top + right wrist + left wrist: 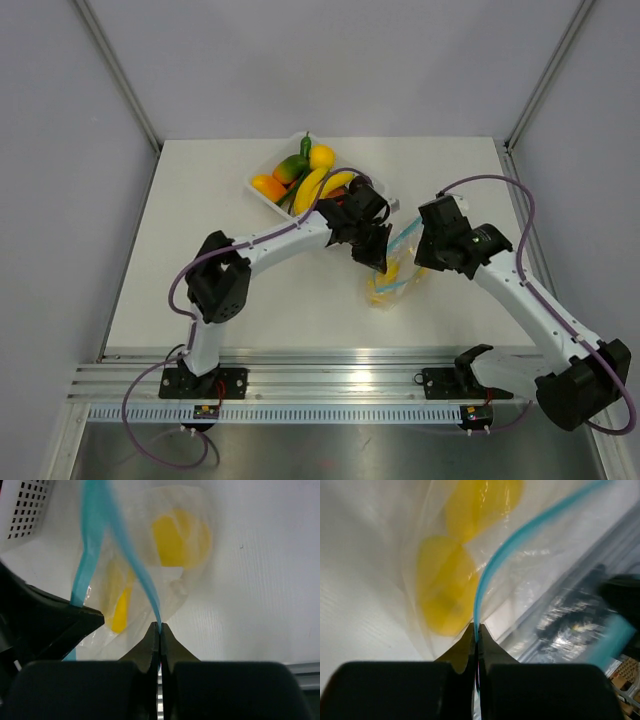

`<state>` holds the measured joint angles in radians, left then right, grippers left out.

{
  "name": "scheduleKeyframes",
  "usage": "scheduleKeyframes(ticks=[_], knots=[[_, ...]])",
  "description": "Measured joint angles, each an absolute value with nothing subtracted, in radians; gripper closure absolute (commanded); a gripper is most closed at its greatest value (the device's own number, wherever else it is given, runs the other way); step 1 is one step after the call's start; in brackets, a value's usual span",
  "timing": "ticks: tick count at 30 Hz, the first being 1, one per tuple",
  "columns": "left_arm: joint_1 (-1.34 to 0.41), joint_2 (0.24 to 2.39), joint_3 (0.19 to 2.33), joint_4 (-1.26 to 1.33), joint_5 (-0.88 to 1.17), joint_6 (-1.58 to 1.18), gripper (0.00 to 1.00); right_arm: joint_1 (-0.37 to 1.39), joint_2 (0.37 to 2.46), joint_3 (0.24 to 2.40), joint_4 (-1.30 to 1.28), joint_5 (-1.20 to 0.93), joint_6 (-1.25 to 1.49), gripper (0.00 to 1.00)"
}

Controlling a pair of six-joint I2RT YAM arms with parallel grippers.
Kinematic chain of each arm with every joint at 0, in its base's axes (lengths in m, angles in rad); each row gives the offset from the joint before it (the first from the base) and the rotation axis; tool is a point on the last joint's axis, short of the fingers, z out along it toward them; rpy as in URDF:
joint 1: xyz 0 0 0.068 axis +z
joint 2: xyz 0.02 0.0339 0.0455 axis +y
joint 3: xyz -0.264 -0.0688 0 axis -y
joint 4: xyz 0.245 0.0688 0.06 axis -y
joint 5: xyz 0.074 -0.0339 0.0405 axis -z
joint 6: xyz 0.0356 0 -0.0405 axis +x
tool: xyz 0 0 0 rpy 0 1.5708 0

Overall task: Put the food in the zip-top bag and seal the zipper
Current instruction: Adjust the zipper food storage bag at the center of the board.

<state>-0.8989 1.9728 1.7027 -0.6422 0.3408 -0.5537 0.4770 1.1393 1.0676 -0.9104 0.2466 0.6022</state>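
Pinching zipper [87,545]: left end effector [477,630], right end effector [160,627]; food [177,537] bagged.

A robot lab cell: white table [200,220], grey panel walls [330,60], aluminium mounting rail [330,385].

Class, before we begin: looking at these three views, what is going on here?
Two robot arms are working on a clear zip-top bag. The left end effector and the right end effector are each shut on its blue zipper. Yellow food is already inside, while more fruit lies in the white tray. The zipper strips spread apart, so the bag looks unsealed.
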Motion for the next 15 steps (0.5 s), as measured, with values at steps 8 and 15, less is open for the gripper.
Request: scheduleKeyframes(ticks=[8, 15], knots=[[-0.899, 1.883, 1.747, -0.731, 0.323, -0.54, 1.0, 0.477, 1.036, 1.235, -0.953, 0.247, 0.602, 1.0], [-0.897, 1.765, 1.719, -0.65, 0.341, -0.534, 1.0, 0.477, 0.993, 1.175, -0.922, 0.253, 0.609, 1.0]])
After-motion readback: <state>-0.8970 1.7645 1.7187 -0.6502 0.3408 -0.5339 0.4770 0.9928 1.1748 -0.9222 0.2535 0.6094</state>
